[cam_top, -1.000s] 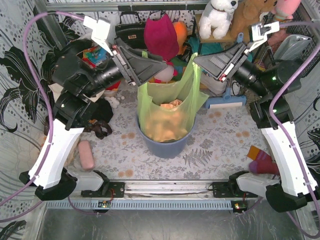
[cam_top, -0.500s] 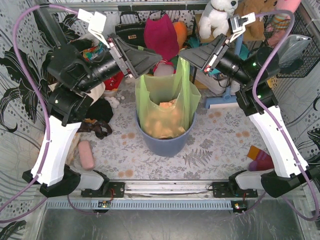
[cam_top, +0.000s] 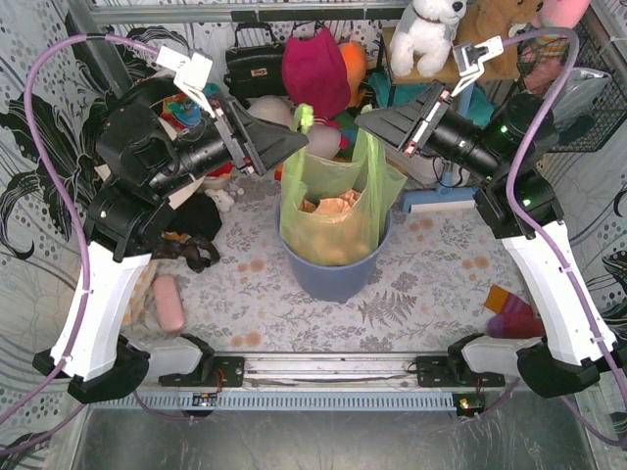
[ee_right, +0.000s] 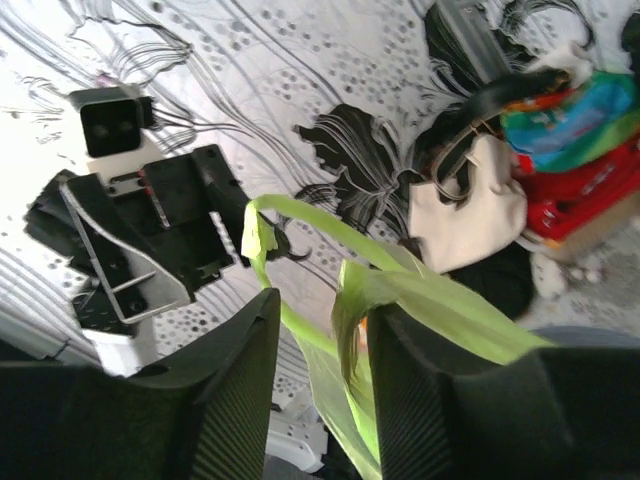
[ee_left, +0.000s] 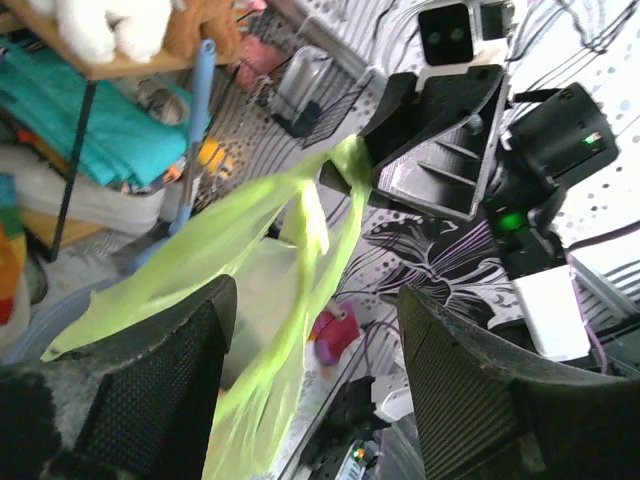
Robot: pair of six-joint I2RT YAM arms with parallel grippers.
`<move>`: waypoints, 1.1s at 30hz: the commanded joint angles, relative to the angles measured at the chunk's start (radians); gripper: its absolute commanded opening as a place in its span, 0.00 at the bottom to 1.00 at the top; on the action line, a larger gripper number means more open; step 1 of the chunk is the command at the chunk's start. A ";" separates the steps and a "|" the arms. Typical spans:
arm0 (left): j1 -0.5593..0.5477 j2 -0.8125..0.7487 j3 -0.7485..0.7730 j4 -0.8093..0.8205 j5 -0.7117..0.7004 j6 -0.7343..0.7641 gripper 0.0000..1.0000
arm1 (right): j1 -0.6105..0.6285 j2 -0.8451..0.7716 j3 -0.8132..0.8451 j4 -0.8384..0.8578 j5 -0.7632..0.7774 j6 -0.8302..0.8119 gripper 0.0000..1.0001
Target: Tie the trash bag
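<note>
A cluttered counter [cam_top: 441,284] covered in a patterned cloth is seen from above, with two robot arms reaching inward from its near edge. At the centre stands a blue-grey bin [cam_top: 338,279]. The lime-green trash bag [cam_top: 338,230] sits inside it, with crumpled tan paper [cam_top: 328,206] showing at its mouth. A second ago both grippers were already partly open at the handles of the bag; now it has slumped toward the bin. The left end effector [cam_top: 294,144] has spread its jaws wide, and the left handle [cam_top: 305,119] stands up loose just beside its tip. The right end effector [cam_top: 366,119] is partly open at the right handle [cam_top: 372,162], which reaches up to it. No knot shows, so the tie looks unfinished. The left arm will probably need to grasp the loose handle again.
</note>
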 commanded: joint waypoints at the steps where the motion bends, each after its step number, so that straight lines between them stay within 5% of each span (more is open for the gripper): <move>1: 0.011 -0.044 0.007 -0.061 -0.044 0.055 0.75 | 0.004 -0.014 0.080 -0.196 0.062 -0.132 0.43; 7: 0.011 -0.062 0.107 -0.146 -0.032 0.065 0.77 | 0.004 0.022 0.262 -0.448 0.151 -0.276 0.57; 13: 0.008 -0.096 0.000 0.035 0.174 -0.095 0.74 | 0.004 0.055 0.386 -0.573 0.183 -0.353 0.60; 18: -0.071 -0.090 -0.112 0.183 0.161 -0.158 0.73 | 0.004 0.070 0.404 -0.602 0.201 -0.367 0.59; 26: -0.426 0.016 0.032 -0.006 -0.198 0.100 0.71 | 0.004 0.083 0.409 -0.611 0.215 -0.380 0.55; 33: -0.541 -0.097 -0.272 0.306 -0.520 0.253 0.71 | 0.004 0.113 0.432 -0.607 0.219 -0.376 0.48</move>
